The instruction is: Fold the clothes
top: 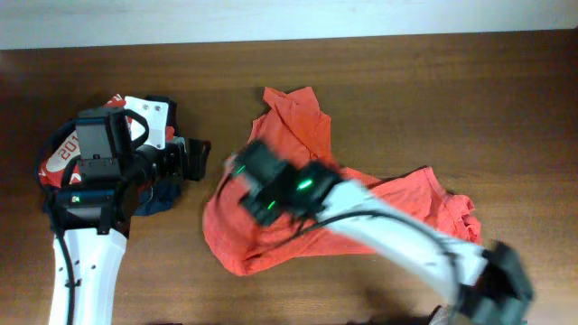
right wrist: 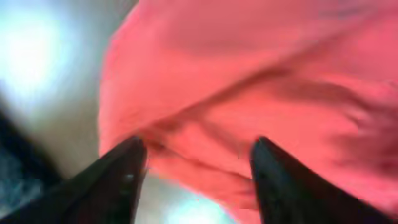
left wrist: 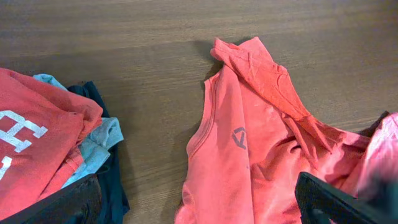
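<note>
Evidently the right pincer (right wrist: 198, 146), spread wide, hovers over the crumpled T-shirt (top: 293, 122), likely to take a fold (view blurred), while the left pincer (top: 200, 158) hangs released at the left.

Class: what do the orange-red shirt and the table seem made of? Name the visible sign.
Orange-red shirt: soft matte knit, likely cotton or blend; it creases and bunches. Table: brown wood or wood-look laminate, low sheen; fine grain lines.
</note>
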`<act>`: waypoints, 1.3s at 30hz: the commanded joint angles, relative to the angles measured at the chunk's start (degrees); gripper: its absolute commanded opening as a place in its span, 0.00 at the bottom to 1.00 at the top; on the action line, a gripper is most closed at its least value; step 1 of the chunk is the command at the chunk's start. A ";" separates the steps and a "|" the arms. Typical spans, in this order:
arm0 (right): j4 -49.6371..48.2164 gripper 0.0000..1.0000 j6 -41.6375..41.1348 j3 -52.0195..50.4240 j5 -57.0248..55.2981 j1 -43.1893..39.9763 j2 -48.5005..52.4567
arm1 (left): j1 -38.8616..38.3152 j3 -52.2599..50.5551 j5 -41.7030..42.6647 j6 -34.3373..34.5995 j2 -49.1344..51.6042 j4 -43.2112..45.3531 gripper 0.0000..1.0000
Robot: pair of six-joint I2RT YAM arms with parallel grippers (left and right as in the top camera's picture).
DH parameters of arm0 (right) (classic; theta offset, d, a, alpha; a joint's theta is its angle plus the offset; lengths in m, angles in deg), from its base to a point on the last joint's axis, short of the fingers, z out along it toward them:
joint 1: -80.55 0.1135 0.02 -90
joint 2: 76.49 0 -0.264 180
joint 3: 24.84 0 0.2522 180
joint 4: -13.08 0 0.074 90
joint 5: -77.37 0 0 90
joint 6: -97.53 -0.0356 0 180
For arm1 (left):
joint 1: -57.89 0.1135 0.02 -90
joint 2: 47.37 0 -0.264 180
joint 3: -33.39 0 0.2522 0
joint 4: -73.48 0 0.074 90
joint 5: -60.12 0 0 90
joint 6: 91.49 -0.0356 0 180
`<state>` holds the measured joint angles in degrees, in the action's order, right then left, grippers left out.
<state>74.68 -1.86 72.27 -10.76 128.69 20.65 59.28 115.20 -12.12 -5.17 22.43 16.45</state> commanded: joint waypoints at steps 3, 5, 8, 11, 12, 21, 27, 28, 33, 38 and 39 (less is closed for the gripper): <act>0.00 0.75 -12.31 0.35 -0.70 -17.73 -7.15 | -0.44 1.38 1.20 -1.16 3.39 0.22 0.99; 0.07 0.76 -11.67 0.33 4.07 -23.34 -5.81 | -1.18 1.38 1.57 -1.16 5.51 0.28 0.99; 0.39 0.80 -5.29 0.33 8.22 -29.16 -2.01 | -3.10 1.38 1.55 -1.16 9.77 0.59 0.99; 0.42 0.82 1.75 0.33 9.57 -32.50 3.41 | -5.46 1.38 1.40 -1.18 14.69 0.83 0.99; 0.42 0.83 5.38 0.33 11.08 -33.53 6.43 | -6.32 1.38 1.14 -1.18 17.22 0.79 0.99; 4.20 0.59 15.19 0.33 17.22 -33.88 16.72 | -7.63 1.38 0.02 -1.16 28.46 -0.35 0.98; 2.56 0.14 14.40 0.31 14.51 -34.36 16.81 | -7.63 1.38 0.02 -1.16 31.82 -0.76 0.81; 1.81 0.12 13.14 0.31 12.28 -34.67 16.81 | -7.63 1.38 0.02 -1.16 31.91 -0.76 0.79; -1.18 0.04 6.34 1.14 4.50 -37.48 16.79 | -7.63 1.38 0.02 -1.16 31.93 -0.81 0.77; -0.72 0.04 9.57 4.15 18.93 -42.27 16.70 | -7.63 1.38 0.02 -1.16 31.93 -1.53 0.77; -1.42 0.08 12.87 4.28 27.47 -42.71 16.70 | -7.63 1.38 0.02 -1.16 31.93 -1.44 0.77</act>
<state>73.78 5.68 73.87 -0.34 87.94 37.46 51.74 115.39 -12.12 -5.58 53.86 15.18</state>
